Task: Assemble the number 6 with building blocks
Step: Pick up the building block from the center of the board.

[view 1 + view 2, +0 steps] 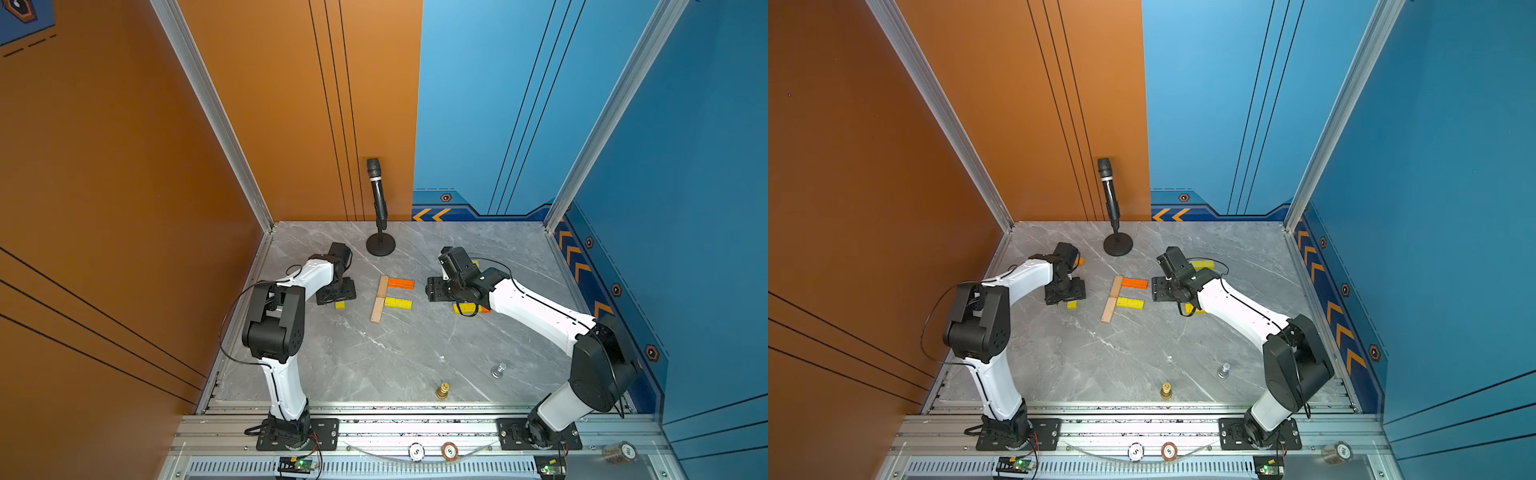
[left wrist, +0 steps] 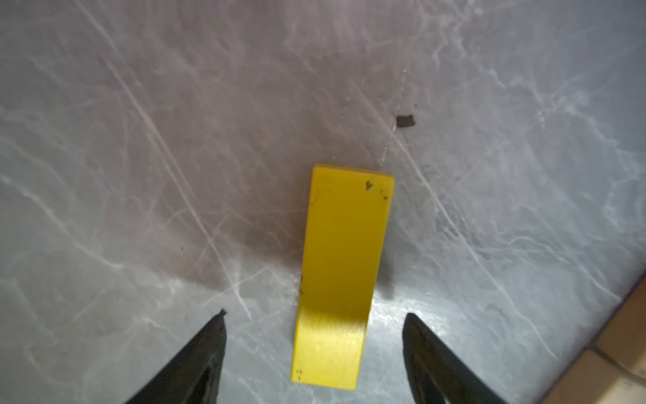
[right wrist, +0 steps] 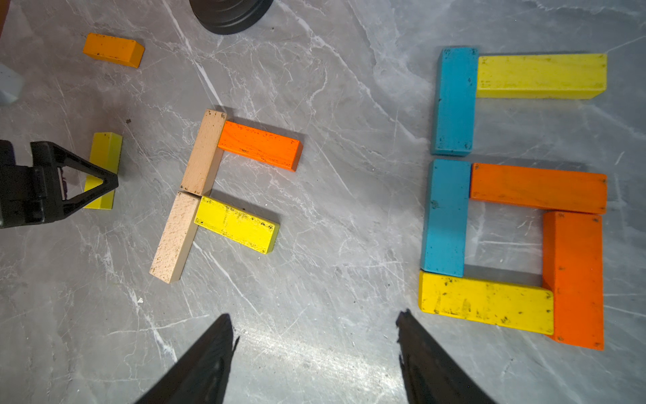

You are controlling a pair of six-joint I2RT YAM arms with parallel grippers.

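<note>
Left gripper (image 2: 314, 313): fingers standing wide apart either side of a yellow block (image 2: 344, 266), gaps showing on both sides; block lying flat on the marble table (image 2: 140, 140)
Right gripper (image 3: 314, 314): fingers spreading wide, gripping nothing, hovering over the table
Six-block figure (image 3: 445, 217), blue, orange, yellow: showing whole in the right wrist view, lying mostly hidden under the right arm in both top views
Tan, orange and yellow group (image 1: 380, 297): lying mid-table
Loose orange block (image 3: 113, 50): sitting near the microphone base (image 3: 230, 14)
</note>
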